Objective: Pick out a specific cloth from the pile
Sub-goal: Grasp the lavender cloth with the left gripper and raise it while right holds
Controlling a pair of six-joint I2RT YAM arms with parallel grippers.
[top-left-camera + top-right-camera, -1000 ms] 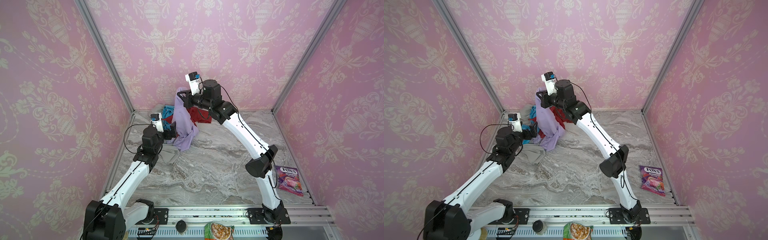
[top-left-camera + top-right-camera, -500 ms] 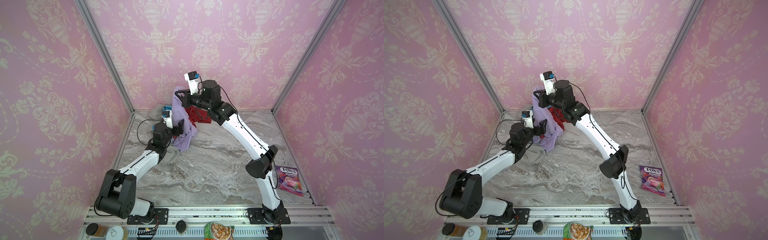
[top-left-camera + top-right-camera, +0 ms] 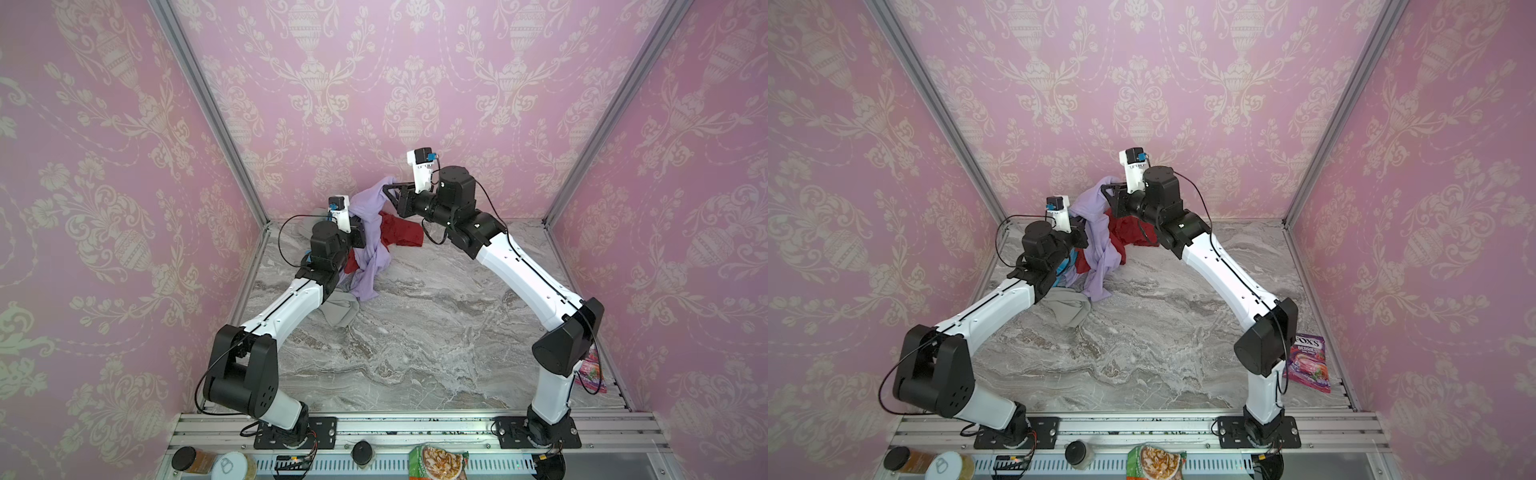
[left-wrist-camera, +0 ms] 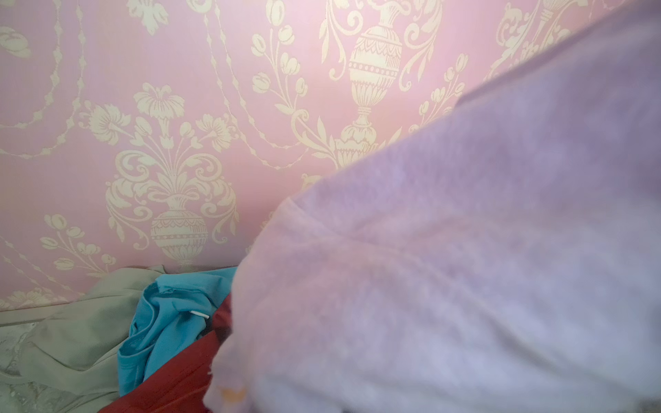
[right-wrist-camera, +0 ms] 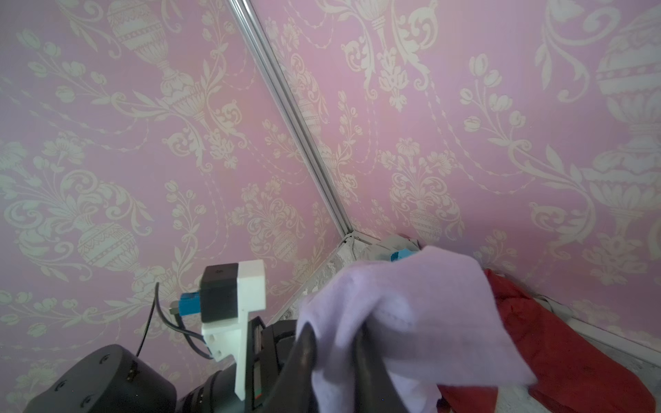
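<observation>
The left gripper [image 3: 360, 237] is closed, its fingertips buried in a fold of the cloth [image 3: 371, 266], which hangs beside it down to the table [image 3: 415, 332]. Above it, the right gripper [image 3: 387, 191] stands partly parted with the cloth's top draped over one finger. The pile [image 3: 402, 235] lies just beneath.

Candy bag [image 3: 1308, 365] on marble table [image 3: 1142, 353]
</observation>
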